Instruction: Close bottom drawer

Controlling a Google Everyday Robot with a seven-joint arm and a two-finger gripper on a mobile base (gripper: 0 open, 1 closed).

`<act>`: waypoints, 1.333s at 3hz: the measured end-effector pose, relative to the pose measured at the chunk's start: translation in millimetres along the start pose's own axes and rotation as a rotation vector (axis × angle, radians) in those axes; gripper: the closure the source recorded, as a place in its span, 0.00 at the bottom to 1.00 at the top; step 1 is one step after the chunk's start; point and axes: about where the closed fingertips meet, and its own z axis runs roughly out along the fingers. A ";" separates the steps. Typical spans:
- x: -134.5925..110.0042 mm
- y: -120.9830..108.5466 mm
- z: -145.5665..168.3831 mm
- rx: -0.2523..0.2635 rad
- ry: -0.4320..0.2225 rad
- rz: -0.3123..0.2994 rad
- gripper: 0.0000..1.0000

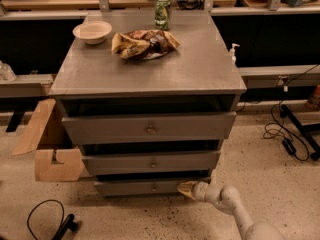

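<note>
The bottom drawer (145, 187) is the slimmest grey front at the foot of the grey cabinet, with a small round knob (154, 187) at its centre. It stands slightly pulled out, with a dark gap above it. My gripper (186, 188) comes in from the lower right on a white arm (227, 204). Its yellowish tip rests against the right part of the bottom drawer's front, right of the knob.
The mid-sized drawer (150, 162) and the tallest drawer (149, 128) above also stand a little open. On the cabinet top (95, 71) are a bowl (92, 32), a snack bag (144, 44) and a can (162, 13). A cardboard box (47, 144) stands at the left; cables lie on the floor.
</note>
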 end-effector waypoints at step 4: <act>5.8 7.0 -0.7 -0.007 0.022 0.004 1.00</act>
